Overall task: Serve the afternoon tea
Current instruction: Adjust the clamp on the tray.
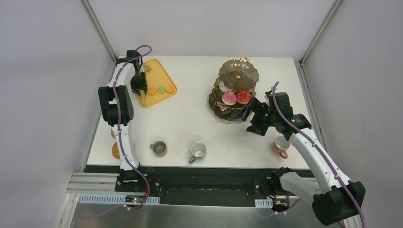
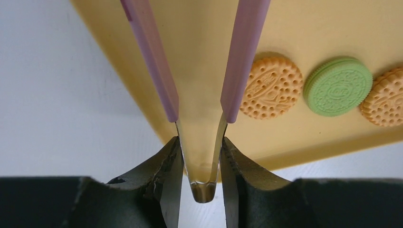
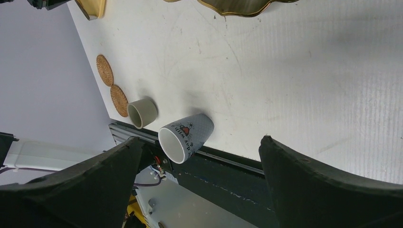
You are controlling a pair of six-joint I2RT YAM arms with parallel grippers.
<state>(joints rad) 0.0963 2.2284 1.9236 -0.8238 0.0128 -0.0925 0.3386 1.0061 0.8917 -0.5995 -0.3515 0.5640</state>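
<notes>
My left gripper (image 1: 139,85) hangs over the yellow-orange tray (image 1: 159,71), shut on the metal hinge end of the pink-handled tongs (image 2: 152,57), whose arms point towards the back of the tray. Beside them lie an orange macaron (image 2: 271,88), a green one (image 2: 338,86) and another orange one (image 2: 385,97). The dark gold-rimmed stand (image 1: 236,90) carries a pink doughnut (image 1: 229,98) and a red doughnut (image 1: 244,97). My right gripper (image 1: 249,111) hovers just right of the stand, open with nothing in it.
An olive mug (image 1: 159,148) and a grey-blue mug (image 1: 198,151) stand near the front edge. A pink mug (image 1: 281,145) sits under the right arm. Two brown coasters (image 1: 115,151) lie at the front left, partly behind the left arm.
</notes>
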